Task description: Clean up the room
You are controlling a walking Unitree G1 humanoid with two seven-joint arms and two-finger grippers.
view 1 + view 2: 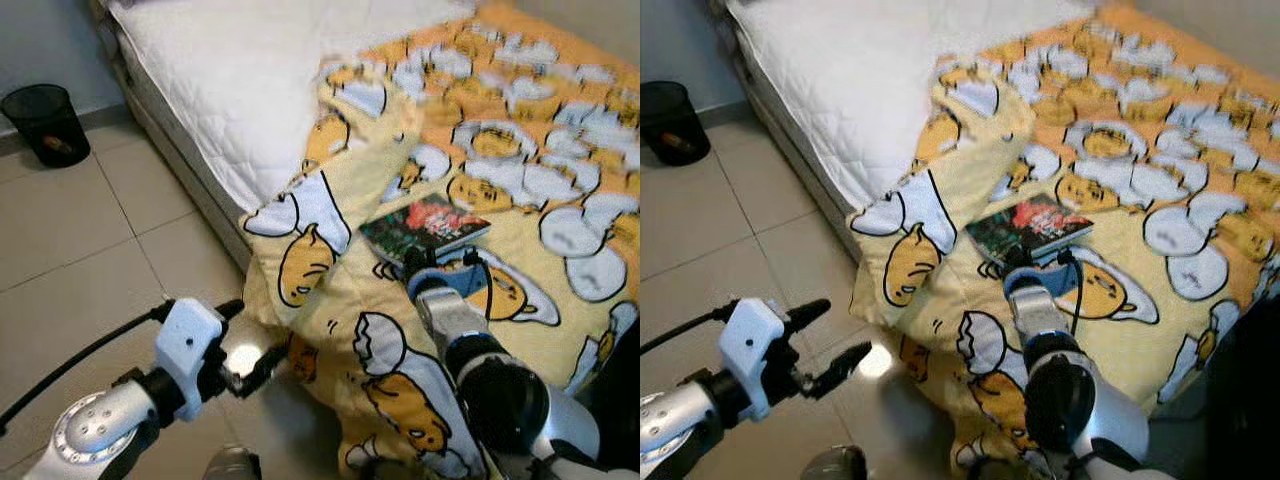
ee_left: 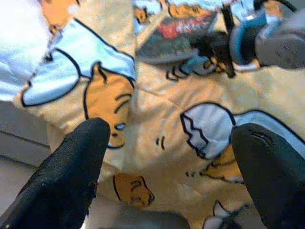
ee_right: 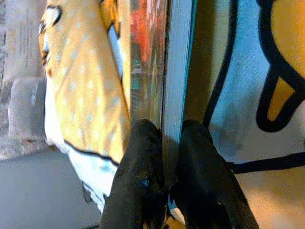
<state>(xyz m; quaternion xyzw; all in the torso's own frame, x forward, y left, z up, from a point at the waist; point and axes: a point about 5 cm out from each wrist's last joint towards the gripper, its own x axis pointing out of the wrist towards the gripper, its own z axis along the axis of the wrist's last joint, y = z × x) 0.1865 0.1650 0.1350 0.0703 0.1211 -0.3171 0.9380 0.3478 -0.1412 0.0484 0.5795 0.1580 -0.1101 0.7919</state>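
A dark book (image 1: 425,228) with a red and green cover lies on the yellow egg-pattern blanket (image 1: 520,170) near the bed's front edge. My right gripper (image 1: 405,268) reaches to the book's near edge. In the right wrist view its two black fingers (image 3: 138,181) are shut on the book's edge (image 3: 171,95), one on each face. My left gripper (image 1: 250,345) hangs open over the floor beside the blanket's drooping corner (image 2: 109,100), holding nothing.
The white mattress (image 1: 250,70) fills the bed's far left part. A black wastebasket (image 1: 45,122) stands on the tiled floor (image 1: 80,240) by the wall at the left. The blanket hangs over the bed's edge down to the floor.
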